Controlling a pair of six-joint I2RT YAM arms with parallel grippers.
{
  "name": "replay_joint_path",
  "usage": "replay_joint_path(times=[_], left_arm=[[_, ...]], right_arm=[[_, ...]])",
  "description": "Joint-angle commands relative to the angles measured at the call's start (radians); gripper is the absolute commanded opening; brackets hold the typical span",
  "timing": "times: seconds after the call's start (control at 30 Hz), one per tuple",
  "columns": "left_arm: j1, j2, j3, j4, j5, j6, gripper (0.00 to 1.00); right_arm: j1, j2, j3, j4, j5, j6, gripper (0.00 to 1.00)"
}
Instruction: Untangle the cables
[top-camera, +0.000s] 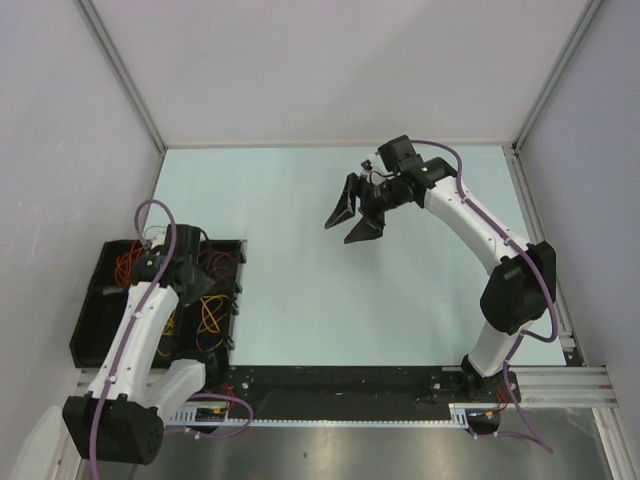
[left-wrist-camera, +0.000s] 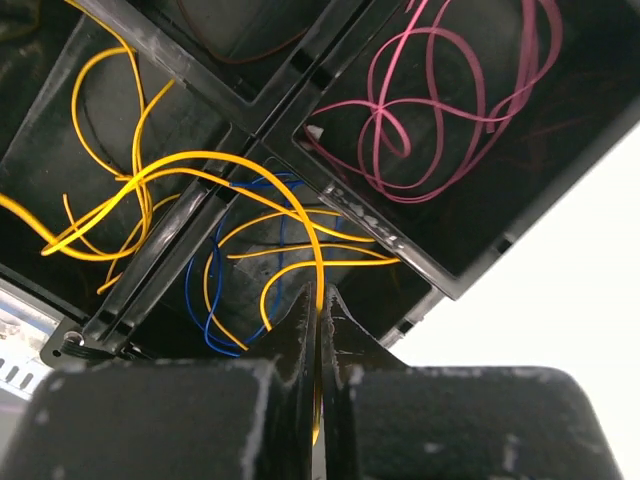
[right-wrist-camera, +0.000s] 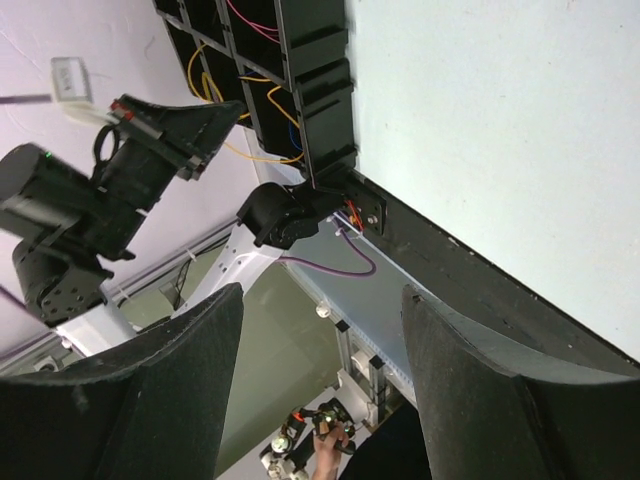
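The cables lie in a black compartment tray (top-camera: 92, 325) at the table's left. In the left wrist view a yellow cable (left-wrist-camera: 200, 160) loops across the tray's dividers (left-wrist-camera: 330, 190). A dark blue cable (left-wrist-camera: 200, 300) curls in the compartment under it, and a pinkish-red cable (left-wrist-camera: 440, 110) fills the compartment to the right. My left gripper (left-wrist-camera: 320, 295) hangs over the tray (top-camera: 190, 278), shut on the yellow cable, which runs down between its fingers. My right gripper (top-camera: 350, 222) hovers open over the middle of the table, holding nothing (right-wrist-camera: 322, 292).
Orange loops (top-camera: 208, 318) and red loops (top-camera: 125, 262) show in the tray from above. A black strip and aluminium rail (top-camera: 400, 385) run along the near edge. Grey walls close in the pale table (top-camera: 300, 200) at the back and sides.
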Motion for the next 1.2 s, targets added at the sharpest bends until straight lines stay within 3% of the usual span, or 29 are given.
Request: replay_joint_path(times=[0.0,0.07,0.1,0.17,0.2,0.3,0.53,0.73,1.0,1.1,1.17], left_arm=[[0.017,0.025,-0.041,0.062,0.021,0.035,0.04],[0.022,0.027,-0.036,0.075,0.033,0.051,0.14],[0.024,0.024,-0.021,0.081,0.044,0.056,0.35],[0.024,0.017,0.004,0.081,0.041,0.058,0.6],[0.024,0.008,0.028,0.083,0.035,0.058,0.81],[0.024,0.023,0.089,0.06,0.011,0.056,1.0],[0.024,0.085,0.298,0.026,-0.023,0.062,1.0],[-0.001,0.162,0.448,0.072,0.036,0.136,1.0],[-0.195,0.24,0.505,0.296,0.101,0.216,0.95],[-0.353,0.257,0.56,0.368,-0.032,0.307,0.94],[-0.419,0.241,0.538,0.482,-0.084,0.403,0.95]], right_arm=[[-0.02,-0.003,0.035,0.022,-0.043,-0.019,0.69],[-0.03,0.007,0.043,0.023,-0.051,-0.02,0.69],[-0.041,0.011,0.047,0.023,-0.054,-0.022,0.69],[-0.05,0.02,0.06,0.022,-0.061,-0.025,0.69],[-0.061,0.023,0.064,0.022,-0.063,-0.028,0.69],[-0.076,0.037,0.089,0.014,-0.075,-0.034,0.69],[-0.121,0.09,0.201,-0.081,-0.055,-0.112,0.69],[-0.161,0.106,0.282,-0.173,0.014,-0.203,0.69],[-0.195,0.031,0.293,-0.19,0.181,-0.292,0.7],[-0.19,-0.133,0.183,-0.068,0.378,-0.322,0.74],[-0.185,-0.339,-0.048,0.15,0.553,-0.332,0.78]])
